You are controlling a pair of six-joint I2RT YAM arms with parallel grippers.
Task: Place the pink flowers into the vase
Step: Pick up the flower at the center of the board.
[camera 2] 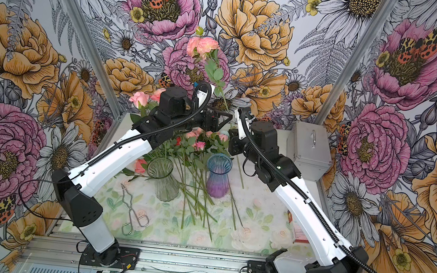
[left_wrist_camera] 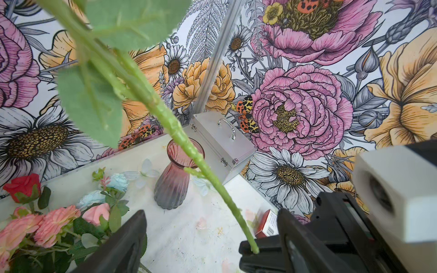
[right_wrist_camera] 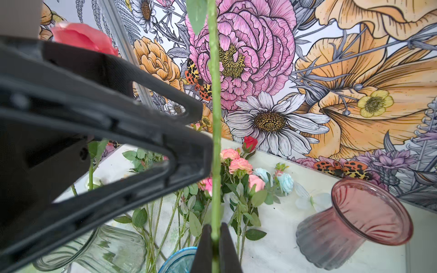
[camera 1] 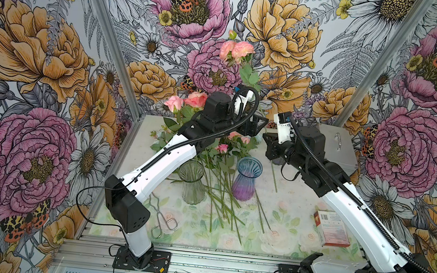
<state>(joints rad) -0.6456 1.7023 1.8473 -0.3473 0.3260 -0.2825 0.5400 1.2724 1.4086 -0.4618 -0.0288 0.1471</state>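
Count: a left arm (camera 1: 170, 154) and a right arm (camera 1: 358, 223), three vases, one pair of tongs, one carton, one case, and a heap of stems too tangled to count.

The tongs (camera 1: 165, 220) lie at the left, near the front. Next stand the clear vase (camera 1: 191, 181) and the blue vase (camera 1: 246, 179). The pink flowers (camera 1: 224, 147) lie flat behind and between them, stems fanned toward the front. Two pink roses (camera 1: 196, 99) rise behind the left arm; what carries them is hidden. One red rose (left_wrist_camera: 22, 186) and two pale blue blooms (left_wrist_camera: 118, 182) lie at the heap's back. The pink vase (left_wrist_camera: 175, 175) stands farther right, near the case (camera 1: 336, 148). The carton (camera 1: 331, 228) lies nearer the front. All three vases are upright and empty.

One pink flower (camera 1: 235, 51) is held up over the back of the table, roughly upright, with two heads and a bud on top. The right gripper (right_wrist_camera: 214, 232) is clamped on its lower stem. The left gripper (left_wrist_camera: 211, 214) stands apart, a finger on either side of the stem; whether one touches it I cannot tell.

The table (camera 1: 286, 215) has a pale rose print in front and is white behind. The walls (camera 1: 39, 52) are papered with big drawn peonies, daisies and moths. Two aluminium posts (camera 1: 108, 32) stand at the back corners, and a rail (camera 1: 225, 266) along the front carries both arm bases.
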